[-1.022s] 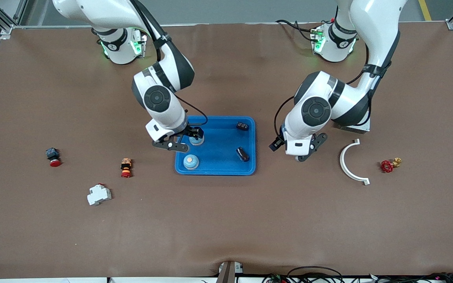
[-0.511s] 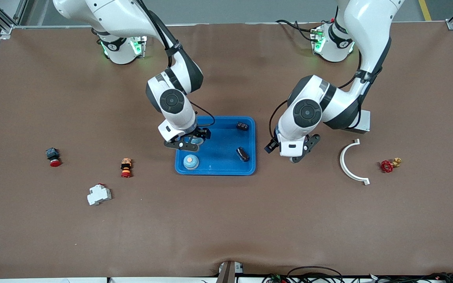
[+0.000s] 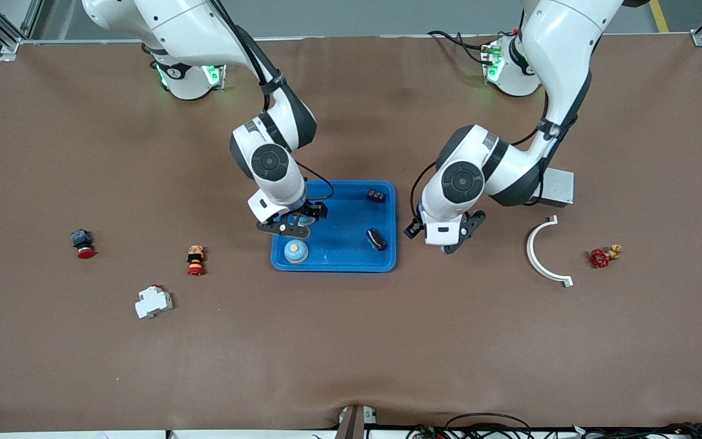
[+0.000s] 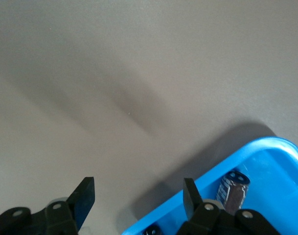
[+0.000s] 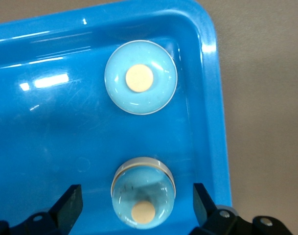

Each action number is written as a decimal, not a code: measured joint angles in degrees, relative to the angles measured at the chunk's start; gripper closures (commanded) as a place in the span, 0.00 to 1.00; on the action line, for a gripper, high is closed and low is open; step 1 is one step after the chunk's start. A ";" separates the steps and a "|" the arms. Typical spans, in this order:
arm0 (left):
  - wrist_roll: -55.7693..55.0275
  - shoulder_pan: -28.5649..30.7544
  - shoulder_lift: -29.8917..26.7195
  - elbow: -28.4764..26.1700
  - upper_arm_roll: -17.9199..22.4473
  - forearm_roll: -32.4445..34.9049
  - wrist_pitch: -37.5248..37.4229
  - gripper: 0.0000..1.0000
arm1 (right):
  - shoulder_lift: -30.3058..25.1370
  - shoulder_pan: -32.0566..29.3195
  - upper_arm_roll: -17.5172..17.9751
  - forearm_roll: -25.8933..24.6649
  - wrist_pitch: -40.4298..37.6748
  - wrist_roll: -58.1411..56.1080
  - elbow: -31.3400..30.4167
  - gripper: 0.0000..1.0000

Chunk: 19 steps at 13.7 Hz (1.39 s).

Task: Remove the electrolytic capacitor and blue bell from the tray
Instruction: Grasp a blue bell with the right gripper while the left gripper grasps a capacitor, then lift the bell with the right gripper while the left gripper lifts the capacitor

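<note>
A blue tray [image 3: 339,263] lies mid-table. It holds a light-blue bell [image 3: 296,250] near its front edge, also in the right wrist view [image 5: 141,83], and a second bell [image 5: 143,191]. My right gripper [image 3: 295,221] is open low over the tray, its jaws on either side of the second bell and apart from it [image 5: 136,205]. Two dark capacitors [image 3: 376,239] [image 3: 375,195] lie at the tray's left-arm end; one shows in the left wrist view [image 4: 233,188]. My left gripper [image 3: 451,244] is open and empty over bare table beside the tray [image 4: 138,197].
Toward the right arm's end lie a red push button [image 3: 83,244], an orange switch [image 3: 195,259] and a white breaker [image 3: 153,302]. Toward the left arm's end lie a white curved piece [image 3: 567,281], a red valve [image 3: 601,257] and a grey box [image 3: 555,186].
My right gripper has moved down over the second bell. My left gripper has moved closer to the tray. Both stayed open.
</note>
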 measured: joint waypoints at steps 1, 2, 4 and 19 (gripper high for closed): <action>-1.52 -0.10 0.52 0.00 0.00 0.23 0.91 0.19 | 0.66 0.03 0.00 0.00 0.64 0.00 0.00 0.00; -3.25 -0.20 1.04 0.00 -0.01 0.29 2.04 0.19 | 1.28 0.05 0.00 0.00 1.05 0.00 0.00 0.00; -7.14 -1.08 2.11 0.01 -0.05 0.31 4.80 0.19 | 2.16 0.07 0.00 0.00 1.48 0.00 0.00 0.00; -18.53 -7.16 12.63 5.53 -0.01 0.31 21.41 0.81 | -0.20 1.95 -0.75 -0.05 -7.84 -0.16 3.58 0.99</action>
